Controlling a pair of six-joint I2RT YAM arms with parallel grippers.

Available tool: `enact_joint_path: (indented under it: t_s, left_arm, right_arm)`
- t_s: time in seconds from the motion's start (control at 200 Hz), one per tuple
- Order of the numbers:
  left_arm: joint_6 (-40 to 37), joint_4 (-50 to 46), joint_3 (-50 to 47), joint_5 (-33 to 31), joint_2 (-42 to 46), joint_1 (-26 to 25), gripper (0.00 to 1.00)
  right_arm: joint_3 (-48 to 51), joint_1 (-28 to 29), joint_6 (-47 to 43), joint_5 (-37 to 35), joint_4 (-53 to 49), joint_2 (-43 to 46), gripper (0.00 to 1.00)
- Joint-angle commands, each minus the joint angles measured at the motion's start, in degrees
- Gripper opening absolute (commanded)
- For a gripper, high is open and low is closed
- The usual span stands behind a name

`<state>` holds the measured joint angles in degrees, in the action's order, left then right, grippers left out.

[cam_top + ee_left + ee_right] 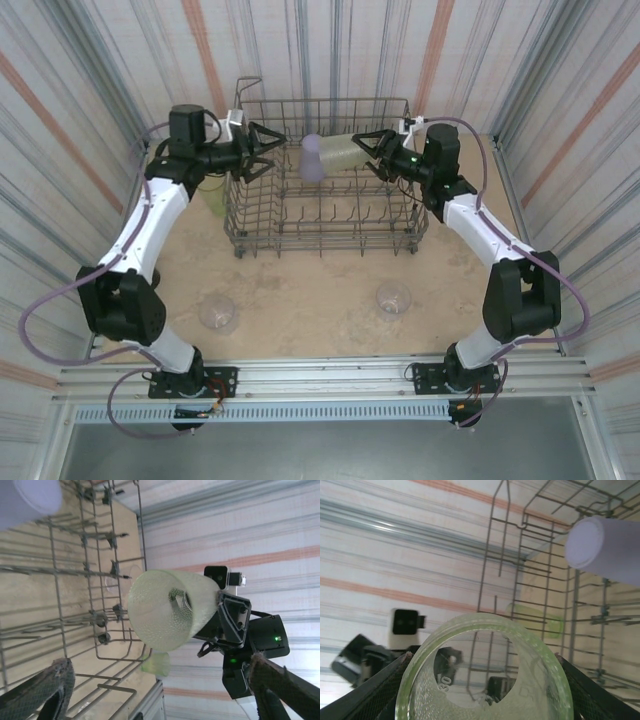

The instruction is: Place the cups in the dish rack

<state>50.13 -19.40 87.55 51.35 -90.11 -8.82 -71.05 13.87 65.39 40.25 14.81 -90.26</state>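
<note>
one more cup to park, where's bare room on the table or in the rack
Free: table between two clear cups; front rows of the rack. Crowded: its back, with left gripper, lavender cup, held green cup, right gripper.

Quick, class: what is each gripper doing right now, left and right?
Left gripper: open, holding nothing.
Right gripper: closed on a yellow-green cup.
</note>
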Motion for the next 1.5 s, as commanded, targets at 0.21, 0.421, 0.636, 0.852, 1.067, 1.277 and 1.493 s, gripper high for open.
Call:
enact_joint_path:
  t_s: [0.21, 0.421, 0.636, 0.852, 1.067, 1.277, 1.493]
  left_arm:
    - [-21.84, -19.79, 3.4, -14.03, 7.27, 7.92, 0.99]
    - [-30.85, -23.42, -0.07, -25.94, 10.82, 9.95, 0.99]
    - [-36.32, -21.52, -6.84, -32.71, 15.31, 12.15, 0.99]
    - [-39.59, -16.39, -15.95, -36.5, 20.17, 12.86, 0.99]
    - [-38.24, -15.2, -20.65, -38.6, 22.24, 13.75, 0.99]
    - [-37.66, -15.26, -21.35, -41.2, 23.17, 13.9, 0.99]
    - [-37.29, -14.98, -21.89, -41.72, 23.56, 13.85, 0.99]
  right_arm:
    - [-13.09, 1.4, -23.17, -13.02, -29.43, 1.31, 0.43]
    - [-19.12, 2.44, -29.77, -20.64, -37.95, -1.43, 0.44]
    - [-26.78, 4.0, -35.68, -27.48, -45.2, -6.16, 0.44]
    - [-35.88, 6.13, -40.64, -34.29, -51.11, -12.57, 0.45]
    - [-46.99, 6.83, -44.99, -39.21, -56.67, -19.91, 0.44]
    - [-54.16, 7.12, -48.31, -42.49, -59.55, -26.17, 0.44]
    - [-59.01, 7.27, -50.08, -43.3, -60.37, -31.63, 0.44]
